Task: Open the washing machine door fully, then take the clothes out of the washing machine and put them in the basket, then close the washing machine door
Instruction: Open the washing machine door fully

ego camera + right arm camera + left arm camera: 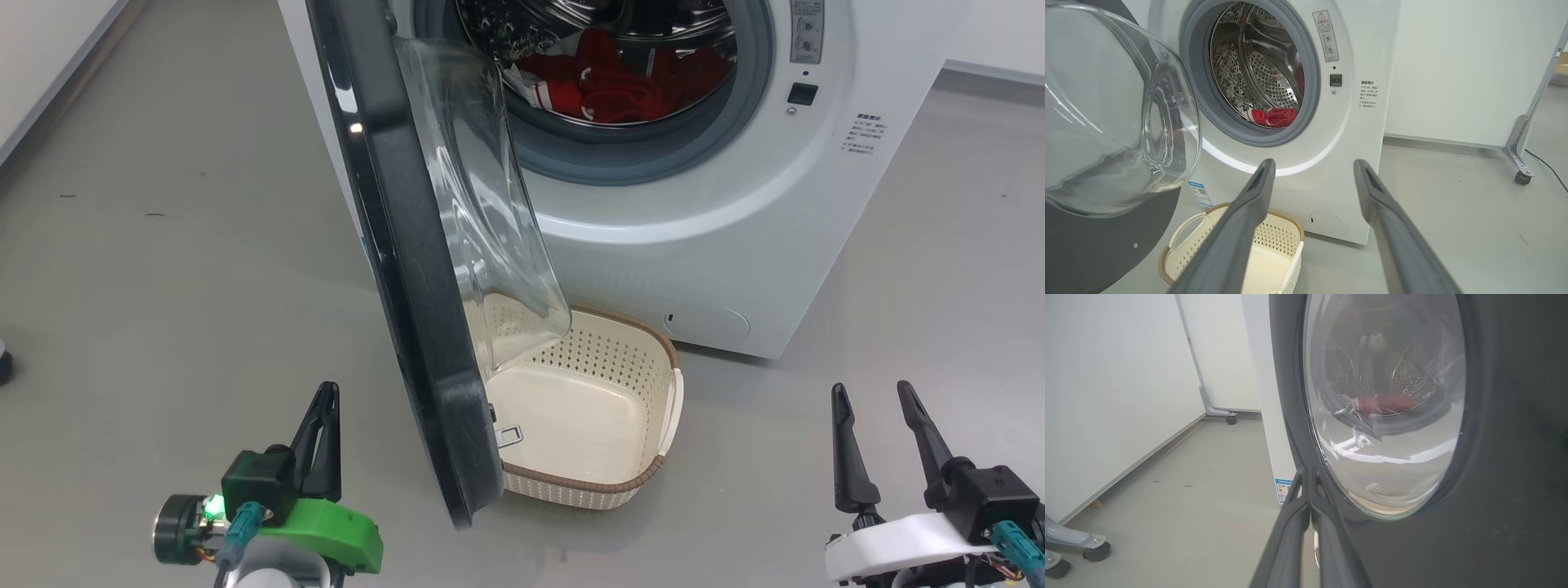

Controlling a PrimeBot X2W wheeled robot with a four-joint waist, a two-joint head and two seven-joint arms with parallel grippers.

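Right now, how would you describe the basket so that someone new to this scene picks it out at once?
Find the big white front-loading washing machine, its black-rimmed door standing open. On the grey floor before it, partly under the door's glass bowl, sits the basket. Unlike the white machine, it is small, cream and rectangular, with perforated sides and a brown woven-look rim.

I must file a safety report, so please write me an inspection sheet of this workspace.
Surface: grey floor, smooth.
Job's things: washing machine door stands open over the basket, which is empty; red clothes lie inside the washing machine.
Clutter: small dark specks on the floor.
Tools: left tool shut, empty, near the door's outer face; right tool open, empty.
Cables: teal-plug lead at each wrist; black cable on the floor.
Surroundings: white walls, wheeled frame legs.
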